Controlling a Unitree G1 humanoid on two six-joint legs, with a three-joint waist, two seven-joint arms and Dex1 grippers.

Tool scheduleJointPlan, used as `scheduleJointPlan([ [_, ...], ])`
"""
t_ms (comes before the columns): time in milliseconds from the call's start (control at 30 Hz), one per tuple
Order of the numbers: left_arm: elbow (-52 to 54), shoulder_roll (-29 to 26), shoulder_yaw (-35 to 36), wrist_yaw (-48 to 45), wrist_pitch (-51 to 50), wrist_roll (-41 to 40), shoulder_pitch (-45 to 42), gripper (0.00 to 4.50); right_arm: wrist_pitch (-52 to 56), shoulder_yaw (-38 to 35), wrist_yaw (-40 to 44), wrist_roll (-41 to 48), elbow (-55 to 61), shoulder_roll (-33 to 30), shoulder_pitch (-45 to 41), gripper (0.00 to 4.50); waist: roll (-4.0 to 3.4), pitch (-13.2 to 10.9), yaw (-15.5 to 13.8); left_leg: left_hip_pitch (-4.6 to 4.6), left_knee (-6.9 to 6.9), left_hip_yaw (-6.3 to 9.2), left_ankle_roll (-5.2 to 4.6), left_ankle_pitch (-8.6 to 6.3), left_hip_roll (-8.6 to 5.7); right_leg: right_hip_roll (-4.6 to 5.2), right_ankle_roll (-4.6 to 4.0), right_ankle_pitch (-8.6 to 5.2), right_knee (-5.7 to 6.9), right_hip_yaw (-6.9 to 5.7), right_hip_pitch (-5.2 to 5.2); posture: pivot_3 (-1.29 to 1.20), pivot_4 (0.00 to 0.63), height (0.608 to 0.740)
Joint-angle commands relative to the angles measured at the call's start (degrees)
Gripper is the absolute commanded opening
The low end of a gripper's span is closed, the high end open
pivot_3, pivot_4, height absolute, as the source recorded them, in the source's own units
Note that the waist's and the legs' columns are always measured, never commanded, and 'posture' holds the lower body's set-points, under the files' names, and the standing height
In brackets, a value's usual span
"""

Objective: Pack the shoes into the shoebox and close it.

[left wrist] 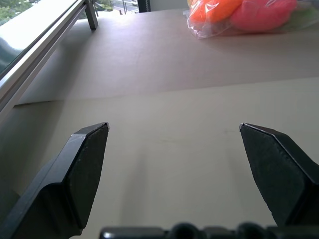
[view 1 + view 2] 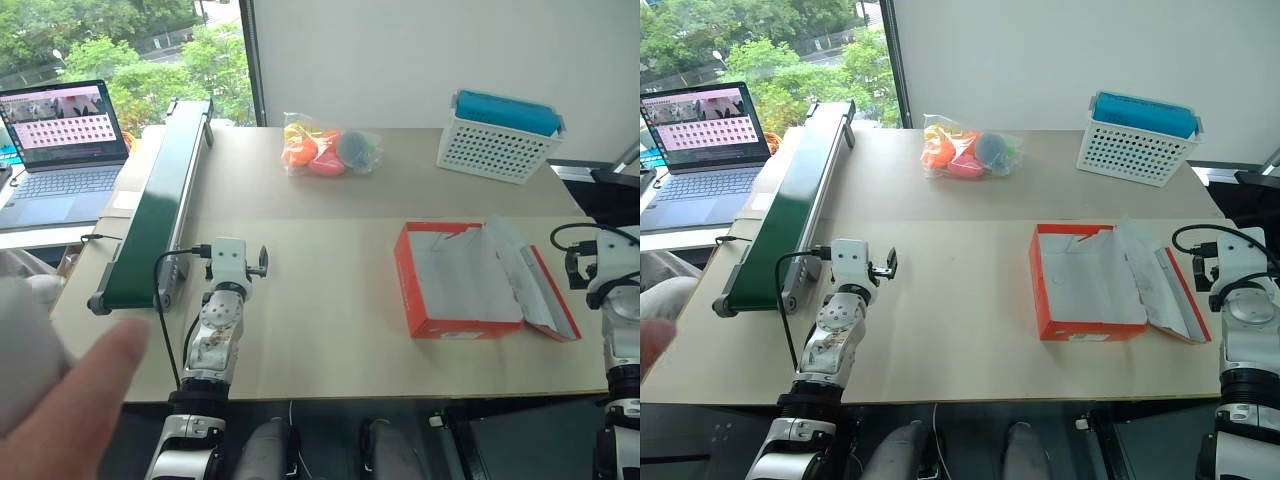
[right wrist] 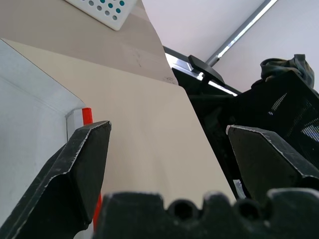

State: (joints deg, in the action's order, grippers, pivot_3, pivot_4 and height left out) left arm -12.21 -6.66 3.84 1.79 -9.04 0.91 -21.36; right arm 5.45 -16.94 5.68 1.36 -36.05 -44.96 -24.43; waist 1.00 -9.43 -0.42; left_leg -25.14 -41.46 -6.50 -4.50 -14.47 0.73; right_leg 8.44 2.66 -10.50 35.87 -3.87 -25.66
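Jaws: left gripper (image 1: 173,130) and right gripper (image 3: 168,127) both spread wide, empty.
Shoebox (image 2: 460,282): lid open, on table (image 2: 330,300).

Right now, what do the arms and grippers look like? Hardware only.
Both forearms are silver-grey metal with black joint collars. The left gripper and right gripper each have two black, wedge-shaped fingers on a white boxy wrist housing. A black cable loops along the left arm; another black cable arcs over the right wrist.
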Motion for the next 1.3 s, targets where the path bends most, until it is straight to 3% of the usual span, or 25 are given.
scheduleJointPlan([
  [33, 4.5, -2.1, -2.2, -2.3, -0.3, 2.1, 0.3, 4.50, 4.6, -1.5, -2.8, 0.0, 5.6, 1.5, 2.0, 4.40, 0.00, 0.0, 0.0, 0.00, 0.00, 0.00, 0.00, 0.00, 0.00, 0.00, 0.00, 0.00, 0.00, 0.00, 0.00, 0.00, 0.150, 0.705],
  [167, 12.1, -6.3, -0.1, -4.6, -0.4, 1.1, 1.4, 4.50, 15.7, -0.8, -5.1, 1.4, 17.0, 7.7, 3.7, 4.40, 0.10, 0.1, 0.3, 0.00, 0.03, 0.02, 0.07, 0.03, 0.09, -0.03, -0.01, 0.01, 0.03, -0.05, -0.04, 0.00, 0.150, 0.705],
  [300, 13.5, -9.9, 4.7, -4.4, -2.4, -0.1, 0.6, 4.50, 23.1, 3.4, 1.9, 6.4, 31.6, 12.6, 0.5, 4.40, -0.17, 0.2, 1.5, 0.00, 0.04, -0.03, 0.07, 0.03, 0.09, 0.01, -0.07, 0.04, 0.11, 0.06, -0.17, 0.00, 0.150, 0.705],
  [467, 11.6, -13.0, 9.8, -5.6, -6.6, -3.3, -1.6, 4.50, 29.9, 13.6, 17.6, 13.4, 44.8, 12.8, -3.0, 4.40, -0.15, 0.2, 1.5, 0.07, 0.13, 0.05, -0.25, -0.16, 0.11, -0.07, -0.08, 0.05, 0.24, 0.00, -0.22, 0.00, 0.150, 0.705],
  [733, 7.2, -18.9, 16.3, -6.9, -10.8, -6.7, -2.4, 4.50, 38.9, 20.2, 34.4, 26.2, 62.2, 8.9, -4.9, 4.40, -0.06, 0.2, 0.0, -0.12, -0.04, 0.08, -0.04, -0.04, 0.01, -0.01, -0.05, 0.05, 0.06, -0.12, -0.18, 0.00, 0.150, 0.705],
  [900, 5.5, -21.6, 18.1, -8.9, -14.8, -8.7, -1.8, 4.50, 38.8, 25.1, 37.3, 25.7, 63.7, 8.8, -4.2, 4.40, 0.09, 0.2, 0.0, -0.09, -0.15, 0.10, -0.14, -0.13, 0.06, -0.01, -0.06, 0.06, 0.11, -0.16, -0.15, 0.00, 0.150, 0.705],
  [1300, 7.5, -22.1, 18.6, -9.0, -26.5, -11.8, -4.0, 4.50, 38.7, 26.2, 34.0, 23.6, 63.4, 11.6, -2.1, 4.40, 0.15, 0.2, -0.1, -0.09, -0.15, 0.05, 0.14, -0.10, 0.08, 0.00, -0.07, 0.07, 0.17, -0.18, -0.23, 0.00, 0.150, 0.705],
])
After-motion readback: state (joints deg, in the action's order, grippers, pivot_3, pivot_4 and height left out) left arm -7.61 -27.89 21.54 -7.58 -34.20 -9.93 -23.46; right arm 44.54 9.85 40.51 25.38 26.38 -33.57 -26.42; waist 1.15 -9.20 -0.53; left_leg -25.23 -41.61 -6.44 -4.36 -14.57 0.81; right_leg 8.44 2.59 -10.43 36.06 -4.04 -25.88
